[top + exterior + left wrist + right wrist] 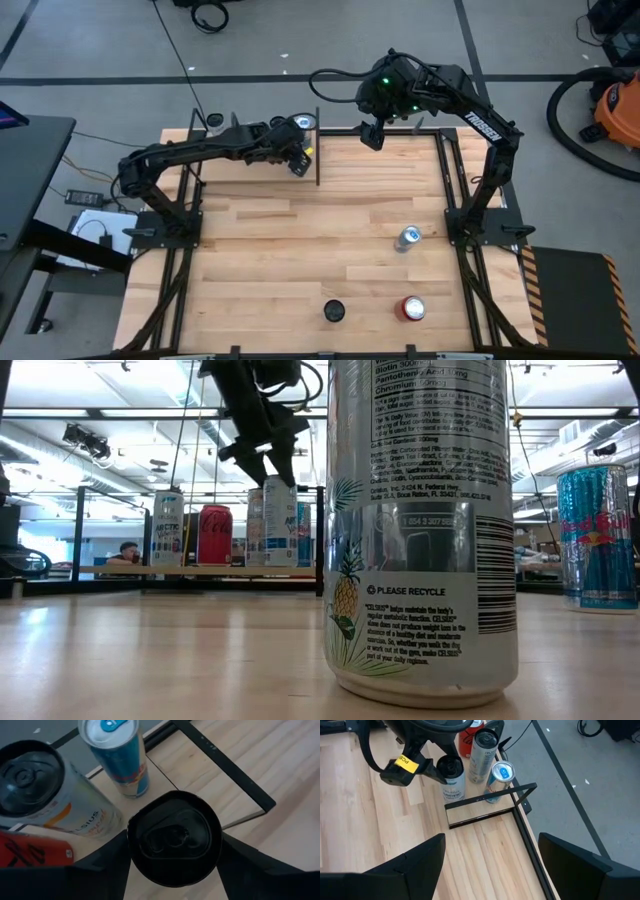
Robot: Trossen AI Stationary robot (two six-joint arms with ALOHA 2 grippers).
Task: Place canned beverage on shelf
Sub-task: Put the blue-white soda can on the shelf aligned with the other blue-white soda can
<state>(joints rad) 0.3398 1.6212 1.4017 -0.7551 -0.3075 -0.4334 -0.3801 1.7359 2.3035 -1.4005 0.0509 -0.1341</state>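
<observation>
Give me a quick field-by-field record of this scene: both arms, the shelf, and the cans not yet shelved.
left pincer: around a black-topped white can at the pale wood shelf with thin black uprights
right pincer: open, empty, hovering over the table's far edge
on shelf: blue-and-silver slim can, tall silver can with black lid, red can
on butcher-block tabletop: silver-blue can, red can, black-topped can

Robotics lab in an open-plan office hall: two arms on black frames at a butcher-block table (pixel 300 260), grey floor with taped lines, loose cables (pixel 210 14), a shop vacuum (pixel 600 105), ceiling strip lights, glass partitions, a seated person (pixel 125 552) far behind.
</observation>
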